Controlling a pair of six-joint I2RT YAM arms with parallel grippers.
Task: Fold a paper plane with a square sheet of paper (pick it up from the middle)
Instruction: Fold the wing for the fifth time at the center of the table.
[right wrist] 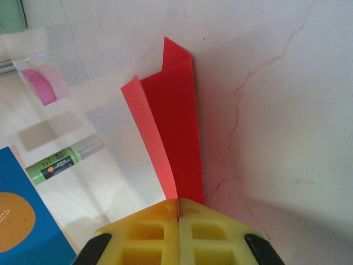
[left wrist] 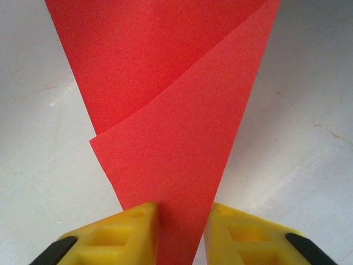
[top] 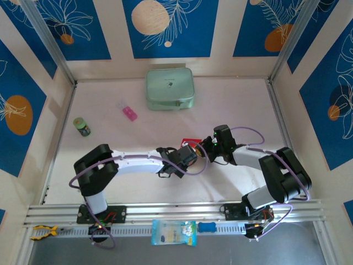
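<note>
Table (top: 231, 110): seemingly closed case (top: 169, 88), red paper (left wrist: 165, 66)

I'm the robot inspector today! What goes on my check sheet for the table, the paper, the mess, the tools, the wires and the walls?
Surface: pale table with faint crack-like marks; no spills seen.
Job's things: red paper, partly folded, between the two tools at mid-table.
Clutter: pale green case at the back; pink block and green bottle towards the left.
Tools: right tool shut on the paper's end; left tool has its jaws apart, with the paper's narrow end between them.
Cables: purple cables loop along both arms, clear of the paper.
Surroundings: blue leaf-print panels; near rail with a packet and yellow pliers just below it.
</note>
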